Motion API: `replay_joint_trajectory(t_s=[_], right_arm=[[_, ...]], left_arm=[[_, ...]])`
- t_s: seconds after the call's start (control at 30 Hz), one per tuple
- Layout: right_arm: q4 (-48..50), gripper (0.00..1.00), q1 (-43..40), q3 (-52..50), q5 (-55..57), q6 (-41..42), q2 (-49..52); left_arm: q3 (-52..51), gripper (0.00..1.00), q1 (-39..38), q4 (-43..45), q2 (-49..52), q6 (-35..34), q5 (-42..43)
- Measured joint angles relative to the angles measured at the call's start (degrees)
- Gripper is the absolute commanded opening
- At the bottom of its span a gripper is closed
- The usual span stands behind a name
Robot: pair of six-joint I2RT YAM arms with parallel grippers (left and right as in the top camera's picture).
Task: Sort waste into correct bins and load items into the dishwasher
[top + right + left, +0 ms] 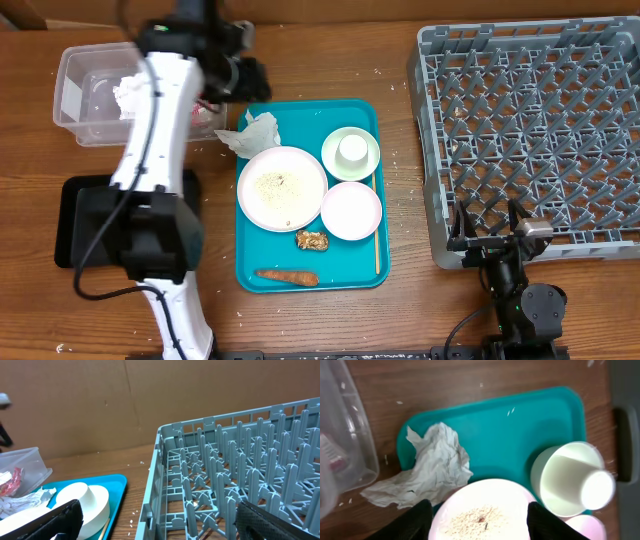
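My left gripper (250, 78) hangs open and holds nothing, between the clear tub (88, 100) and the teal tray; in the left wrist view its fingers (415, 522) frame the large plate (485, 515) strewn with rice crumbs (278, 187). A crumpled napkin (430, 470) lies over the tray's corner. Inside the tub are another napkin (130, 95) and a red wrapper (337, 462). An upturned cup (352, 150) sits in a bowl, with a small pink bowl (351, 210) beside it. A brown chunk (312, 240) and a carrot (288, 277) lie on the tray. My right gripper (488, 228) is open at the grey rack's (530, 130) front edge.
The teal tray (345, 115) holds the dishes, with a thin wooden stick (377, 235) along its right side. A flat black tray (80, 225) lies at the left, partly under my left arm. White crumbs dot the wooden table around the tray.
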Motion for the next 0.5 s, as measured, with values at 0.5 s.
replay_joint_trajectory(t_s=[0.5], right_arm=[[-0.02,1.0,0.0,0.0,0.02,0.0,0.0]], left_arm=[[-11.8,0.58,-4.98,11.08,0.61,-3.93,-14.21]])
